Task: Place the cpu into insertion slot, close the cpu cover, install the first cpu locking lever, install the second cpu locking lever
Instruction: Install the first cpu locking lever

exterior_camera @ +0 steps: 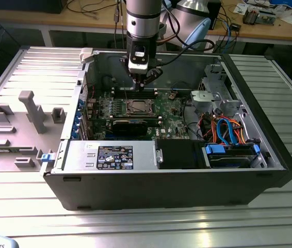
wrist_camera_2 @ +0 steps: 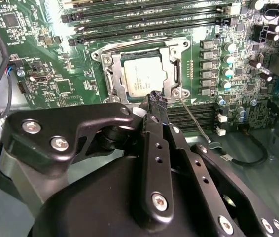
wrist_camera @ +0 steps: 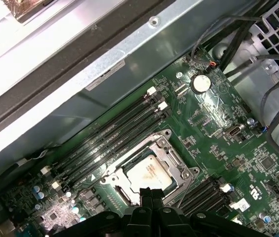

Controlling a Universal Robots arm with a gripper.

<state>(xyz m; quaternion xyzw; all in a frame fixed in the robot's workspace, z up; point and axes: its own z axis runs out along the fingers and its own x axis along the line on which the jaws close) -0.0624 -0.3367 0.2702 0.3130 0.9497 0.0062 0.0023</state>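
Observation:
The cpu (wrist_camera_2: 142, 76) lies flat in the insertion slot (wrist_camera_2: 101, 53), silvery top up, on the green board. The silver cpu cover (wrist_camera_2: 171, 74) is folded down around it, framing the chip. One thin lever rod (wrist_camera_2: 194, 120) sticks out loose from the socket's corner across the memory slots. My gripper (wrist_camera_2: 156, 97) hovers just above the socket's edge, shut, with nothing visible between its fingers. In the first wrist view the gripper (wrist_camera: 148, 192) is over the edge of the cpu (wrist_camera: 149, 174). In the exterior view the gripper (exterior_camera: 145, 80) hangs above the socket (exterior_camera: 137, 107).
Long black memory slots (wrist_camera_2: 144, 22) run on both sides of the socket. A black expansion card (exterior_camera: 129, 125) and a power supply (exterior_camera: 110, 155) lie nearer the case front. Coloured cables (exterior_camera: 228, 129) crowd the exterior view's right. The case wall (wrist_camera: 105, 64) stands close behind the board.

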